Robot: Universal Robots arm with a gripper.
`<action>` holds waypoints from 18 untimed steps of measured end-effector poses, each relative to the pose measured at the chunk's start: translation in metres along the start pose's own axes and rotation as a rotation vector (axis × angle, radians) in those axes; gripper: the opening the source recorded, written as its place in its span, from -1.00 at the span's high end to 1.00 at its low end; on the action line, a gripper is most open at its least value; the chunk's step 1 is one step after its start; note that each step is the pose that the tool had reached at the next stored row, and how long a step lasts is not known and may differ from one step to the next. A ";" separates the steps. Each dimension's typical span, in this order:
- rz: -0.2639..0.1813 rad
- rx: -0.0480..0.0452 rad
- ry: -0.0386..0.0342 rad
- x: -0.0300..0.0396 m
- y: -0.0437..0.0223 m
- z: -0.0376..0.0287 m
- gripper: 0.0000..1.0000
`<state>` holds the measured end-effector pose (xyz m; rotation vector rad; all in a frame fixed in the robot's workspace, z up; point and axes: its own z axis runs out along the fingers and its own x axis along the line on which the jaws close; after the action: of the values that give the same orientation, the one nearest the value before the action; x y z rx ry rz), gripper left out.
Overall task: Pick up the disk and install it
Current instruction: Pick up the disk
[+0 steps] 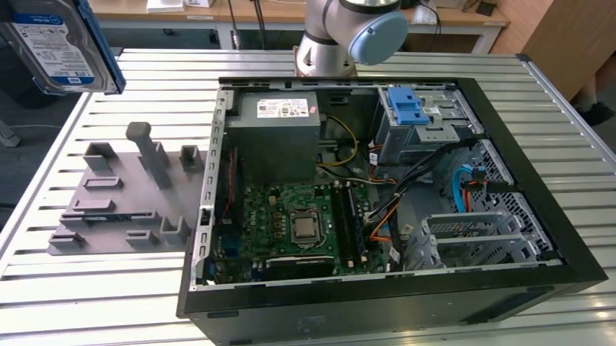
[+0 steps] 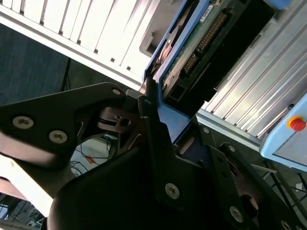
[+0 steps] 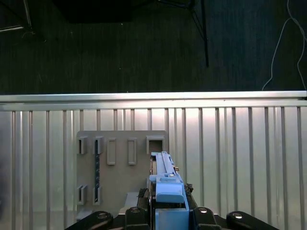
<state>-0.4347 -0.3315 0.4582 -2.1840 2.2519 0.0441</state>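
Note:
The disk (image 1: 58, 47) hangs high above the slatted table at the exterior view's left. Its blue-and-white label faces the camera and a blue rail runs down its side. In the second wrist view the disk (image 2: 192, 48) shows its green circuit board and blue rail, and my gripper (image 2: 175, 129) is shut on it, with black fingers (image 2: 153, 120) against the rail. In the first wrist view the disk (image 3: 165, 182) stands edge-on in my gripper (image 3: 165, 206), above the edge of the grey fixture (image 3: 120, 177).
An open computer case (image 1: 520, 187) lies on the slatted table (image 1: 125, 303), with a drive cage and blue latch (image 1: 409, 108) at its back and the motherboard (image 1: 298, 223) inside. The grey slotted fixture (image 1: 125, 194) sits beside the case. My arm's base (image 1: 347, 36) stands behind the case.

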 end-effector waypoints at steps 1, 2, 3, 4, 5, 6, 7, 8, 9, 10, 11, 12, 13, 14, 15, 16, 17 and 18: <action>0.000 0.0000 0.0000 0.0000 0.0000 -0.0012 0.27; 0.000 0.0000 0.0000 0.0000 0.0000 -0.0025 0.27; 0.000 -0.0001 0.0001 -0.0001 0.0001 -0.0037 0.27; 0.000 0.0000 0.0000 -0.0001 0.0001 -0.0049 0.27; 0.000 0.0000 0.0000 -0.0001 0.0001 -0.0061 0.27; 0.000 0.0000 0.0000 -0.0002 0.0001 -0.0080 0.27; 0.000 0.0000 0.0000 -0.0002 0.0002 -0.0092 0.27; 0.000 0.0000 0.0000 -0.0002 0.0002 -0.0105 0.27; 0.000 -0.0001 0.0000 -0.0003 0.0002 -0.0119 0.27; 0.000 0.0000 0.0000 -0.0003 0.0002 -0.0133 0.27; 0.000 0.0000 0.0000 -0.0003 0.0003 -0.0149 0.27; 0.000 0.0000 0.0000 -0.0004 0.0003 -0.0164 0.27; 0.000 -0.0001 0.0000 -0.0004 0.0003 -0.0179 0.27; 0.000 0.0000 -0.0001 -0.0004 0.0004 -0.0191 0.27; 0.000 0.0000 -0.0001 -0.0004 0.0004 -0.0205 0.27; 0.000 0.0000 -0.0001 -0.0005 0.0004 -0.0217 0.27; 0.000 0.0000 -0.0001 -0.0005 0.0004 -0.0230 0.27; 0.000 -0.0001 -0.0001 -0.0006 0.0004 -0.0243 0.27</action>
<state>-0.4347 -0.3315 0.4825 -2.1840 2.2519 0.0443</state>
